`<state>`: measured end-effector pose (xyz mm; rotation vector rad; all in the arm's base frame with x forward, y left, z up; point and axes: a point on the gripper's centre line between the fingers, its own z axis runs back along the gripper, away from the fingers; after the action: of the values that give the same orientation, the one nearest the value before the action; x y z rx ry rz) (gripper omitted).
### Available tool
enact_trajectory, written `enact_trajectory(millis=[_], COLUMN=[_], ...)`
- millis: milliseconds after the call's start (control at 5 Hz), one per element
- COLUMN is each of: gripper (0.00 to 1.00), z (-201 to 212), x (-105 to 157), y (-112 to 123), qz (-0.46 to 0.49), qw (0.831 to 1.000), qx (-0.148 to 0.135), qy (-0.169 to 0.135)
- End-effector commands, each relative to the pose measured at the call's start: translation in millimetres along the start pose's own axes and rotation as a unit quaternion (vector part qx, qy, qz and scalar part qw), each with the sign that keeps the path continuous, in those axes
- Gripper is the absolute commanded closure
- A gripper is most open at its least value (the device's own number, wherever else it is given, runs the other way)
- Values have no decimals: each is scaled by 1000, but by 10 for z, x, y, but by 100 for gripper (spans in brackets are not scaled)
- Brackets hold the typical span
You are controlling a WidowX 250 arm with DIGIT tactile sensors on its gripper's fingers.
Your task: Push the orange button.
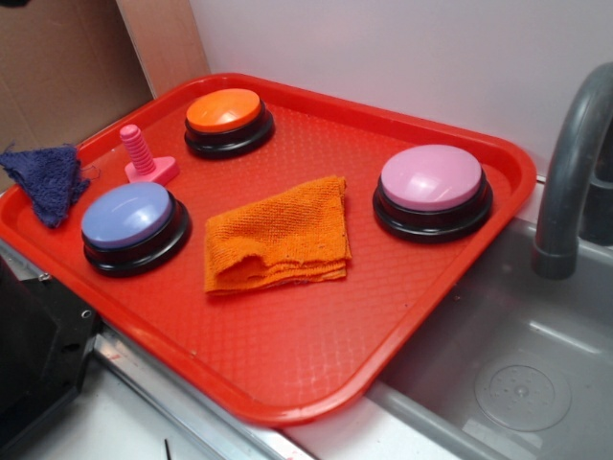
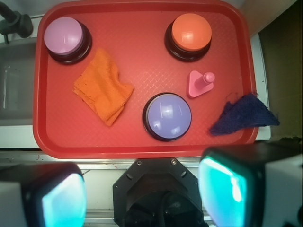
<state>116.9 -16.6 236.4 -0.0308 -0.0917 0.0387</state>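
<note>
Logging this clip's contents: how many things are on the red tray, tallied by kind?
Domed push buttons: 3 (glossy orange button, pink button, lavender-blue button)
Cloths: 2 (folded orange cloth, dark blue knitted cloth)
Pink plastic screw peg: 1
Total: 6 on the red plastic tray

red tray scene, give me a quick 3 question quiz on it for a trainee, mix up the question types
1. True or false: the orange button sits on the red tray next to the grey faucet.
2. Multiple choice: what lies between the lavender-blue button and the pink button in the exterior view? A) the dark blue cloth B) the folded orange cloth C) the pink screw-shaped toy
3. Fill in: in the wrist view the gripper is high above the tray and touching ____.

Key: 1 false, the pink button is the one nearest the faucet. 2 B. 3 nothing.
</note>
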Motion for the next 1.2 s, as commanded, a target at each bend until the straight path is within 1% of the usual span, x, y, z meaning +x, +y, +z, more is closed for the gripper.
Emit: enact_trajectory(millis=[0, 200, 400, 600, 800, 1000], gripper=[0, 0, 0, 0, 0, 0], z=[0, -233, -382, -616, -899, -1135], x=[0, 493, 952, 1247, 1409, 1555], y=[0, 317, 542, 726, 1014, 1110], qz=[0, 90, 148, 175, 219, 214], qw=[1000, 996, 988, 983, 974, 975], qx=[0, 17, 21, 20, 13, 27], qy=[0, -12, -26, -50, -63, -57])
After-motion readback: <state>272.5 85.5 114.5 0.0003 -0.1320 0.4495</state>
